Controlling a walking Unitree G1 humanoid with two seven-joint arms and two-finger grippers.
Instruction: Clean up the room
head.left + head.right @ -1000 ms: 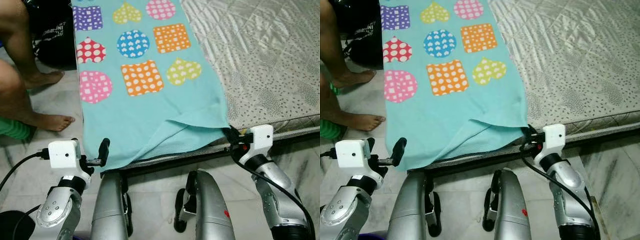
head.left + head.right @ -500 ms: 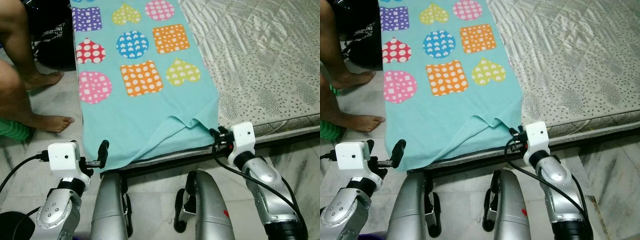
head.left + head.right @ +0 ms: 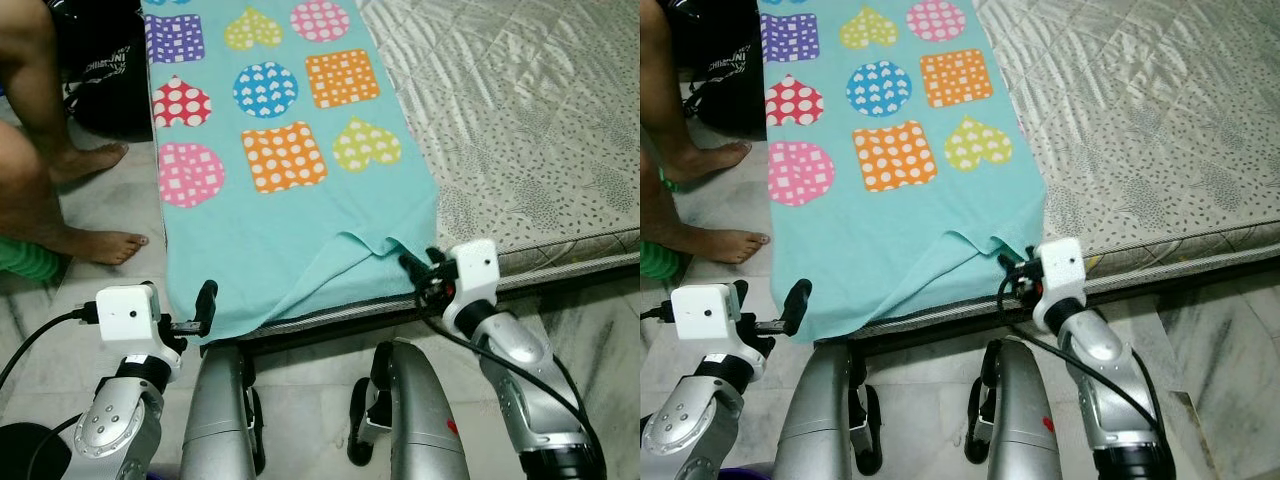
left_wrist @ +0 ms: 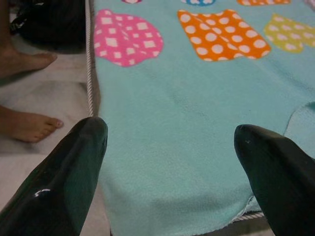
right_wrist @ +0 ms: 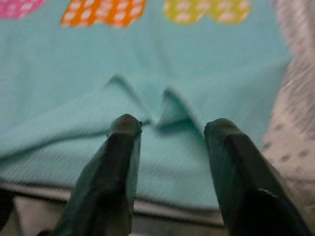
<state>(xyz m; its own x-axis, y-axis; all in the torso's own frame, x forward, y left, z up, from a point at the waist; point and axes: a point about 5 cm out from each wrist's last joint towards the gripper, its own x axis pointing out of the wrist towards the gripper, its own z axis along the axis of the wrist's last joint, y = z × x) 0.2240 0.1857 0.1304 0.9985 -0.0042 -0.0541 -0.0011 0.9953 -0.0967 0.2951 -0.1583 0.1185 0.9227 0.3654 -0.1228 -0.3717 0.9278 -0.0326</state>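
A teal blanket [image 3: 290, 220] printed with coloured hearts, circles and squares lies along the left side of the bed, its near edge hanging over the mattress. My right gripper [image 5: 172, 125] is open at the blanket's near right corner, where the cloth is bunched into a small raised fold [image 3: 385, 245]. That fold sits just beyond the gap between the two fingers. My left gripper [image 4: 170, 128] is open at the blanket's near left corner, its fingers spread above the cloth and not touching it.
The grey patterned mattress [image 3: 520, 110] takes up the right side. A person's bare legs and feet [image 3: 100, 243] stand on the marble floor at the left, beside a black bag [image 3: 105, 70] and a green thing [image 3: 25, 258]. My silver legs [image 3: 220, 410] are against the bed frame.
My right gripper has slid to the left along the bed's edge. The blanket's near right corner has moved left with it and bunched into a fold. The left arm has stayed put.
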